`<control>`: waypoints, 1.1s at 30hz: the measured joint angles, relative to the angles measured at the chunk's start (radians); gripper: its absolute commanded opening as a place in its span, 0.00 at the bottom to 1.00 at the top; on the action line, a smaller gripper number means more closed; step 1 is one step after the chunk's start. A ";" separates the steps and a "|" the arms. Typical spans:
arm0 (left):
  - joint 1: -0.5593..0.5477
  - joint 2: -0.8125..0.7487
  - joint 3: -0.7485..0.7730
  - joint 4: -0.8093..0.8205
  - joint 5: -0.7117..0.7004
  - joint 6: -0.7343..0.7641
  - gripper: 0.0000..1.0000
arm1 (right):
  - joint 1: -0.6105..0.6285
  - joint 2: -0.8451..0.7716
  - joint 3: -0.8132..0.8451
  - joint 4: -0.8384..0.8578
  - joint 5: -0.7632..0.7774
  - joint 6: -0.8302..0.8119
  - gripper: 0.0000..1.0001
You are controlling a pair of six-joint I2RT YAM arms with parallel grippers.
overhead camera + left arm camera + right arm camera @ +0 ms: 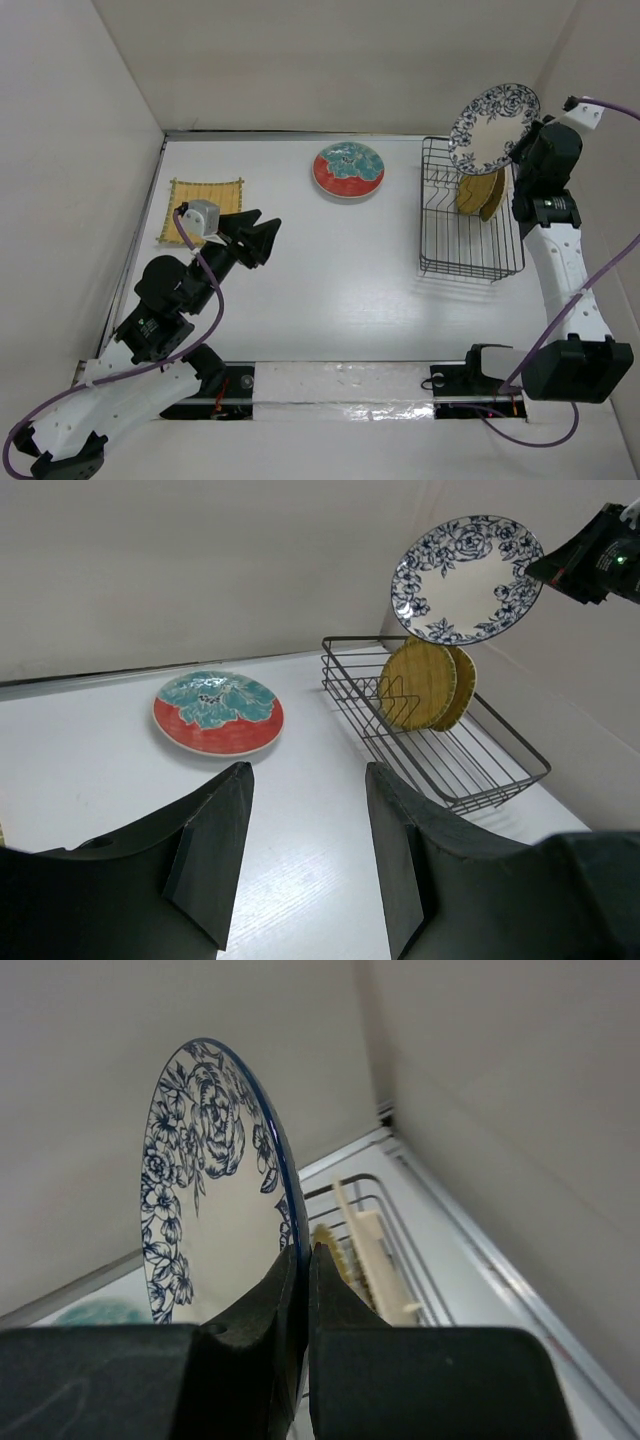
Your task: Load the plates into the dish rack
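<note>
1. Left claw (307, 775), black, two-fingered: is hanging over the left half of the table, jaws standing apart, nothing between them.

2. Square yellow woven-look plate (222, 195): is lying flat just beyond the left claw, near the left wall, partly hidden by that wrist.

3. Rectangular black wire dish rack (423, 200): is sitting on the right half of the table, its long axis running near to far. The near slots are standing free.

4. Round red-rimmed plate with a teal pattern (348, 170): is lying flat at far centre, between the left claw and the rack, well apart from both.

5. Two yellow woven-look plates (418, 683): are standing on edge in the rack's far part, faces lying along its long axis.

6. Right claw (303, 1255): is pinching the right-hand rim of the round blue-and-white floral plate (493, 128), holding it upright in the air above the rack's far end. Whether it is hanging over the yellow pair or just beyond them is not showing.
   - The rack is lying below this claw, and the held plate's face is running roughly parallel to the yellow ones.
   - The move is probably calling for a descent into a free slot beside them.
   - The right arm is much the nearer to the rack.

7. White table (340, 300) and white walls (330, 60): the walls are enclosing the table on three sides, and the right wall is running close beside the rack.
</note>
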 measured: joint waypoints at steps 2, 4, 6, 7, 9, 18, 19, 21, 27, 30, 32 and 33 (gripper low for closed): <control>0.000 0.001 0.000 0.005 0.001 0.000 0.46 | -0.001 0.021 0.010 -0.007 0.063 -0.049 0.00; 0.000 0.003 0.000 0.005 0.004 -0.001 0.46 | -0.005 0.050 0.016 -0.014 0.115 -0.097 0.00; 0.000 0.005 0.000 0.005 0.005 -0.003 0.46 | -0.012 0.084 0.017 -0.017 0.153 -0.141 0.00; 0.000 0.005 0.000 0.005 0.005 -0.003 0.46 | -0.013 0.101 0.017 -0.018 0.166 -0.161 0.00; 0.000 0.005 0.000 0.005 0.005 -0.005 0.46 | -0.011 0.132 0.017 -0.017 0.191 -0.209 0.00; 0.000 0.005 0.000 0.005 0.005 -0.008 0.46 | 0.054 0.206 0.081 -0.019 0.291 -0.386 0.00; 0.000 0.005 0.000 0.005 0.006 -0.008 0.46 | 0.063 0.211 0.094 -0.021 0.296 -0.401 0.00; 0.000 0.006 0.000 0.005 0.008 -0.008 0.46 | 0.079 0.222 0.111 -0.019 0.303 -0.423 0.00; 0.000 0.003 0.000 0.006 0.009 -0.008 0.47 | 0.117 0.274 0.130 -0.014 0.332 -0.473 0.00; 0.000 0.003 0.000 0.006 0.011 -0.008 0.47 | 0.134 0.315 0.130 -0.022 0.358 -0.496 0.00; 0.000 0.003 0.000 0.006 0.011 -0.008 0.47 | 0.141 0.341 0.130 -0.027 0.368 -0.505 0.00; 0.000 0.003 0.000 0.006 0.011 -0.008 0.47 | 0.144 0.354 0.130 -0.028 0.370 -0.508 0.00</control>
